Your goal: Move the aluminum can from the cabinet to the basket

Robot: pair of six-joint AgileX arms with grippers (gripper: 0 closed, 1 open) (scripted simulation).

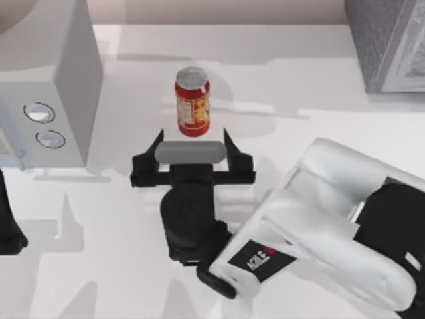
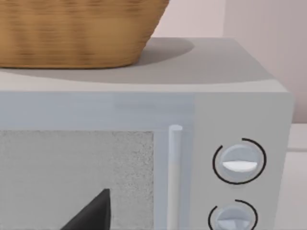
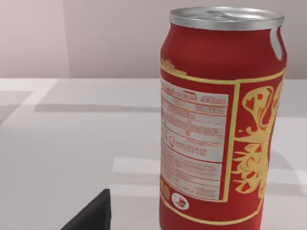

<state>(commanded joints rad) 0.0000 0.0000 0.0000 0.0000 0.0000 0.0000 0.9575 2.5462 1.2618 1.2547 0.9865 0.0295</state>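
At table centre, slightly toward 12 o'clock: aluminum can (image 1: 192,102), red with silver top, upright on the white table (image 1: 299,133), apart from all else. At its 6 o'clock: right gripper (image 1: 192,143), fingers spread wider than the can, holding nothing, tips just short of the can's base. At 9 o'clock: grey microwave (image 1: 46,86) with two dials. On its top, per the left wrist view: wicker basket (image 2: 72,33). At 1 o'clock: grey box (image 1: 388,40), possibly the cabinet. At 8 o'clock edge: left arm (image 1: 10,226), parked.
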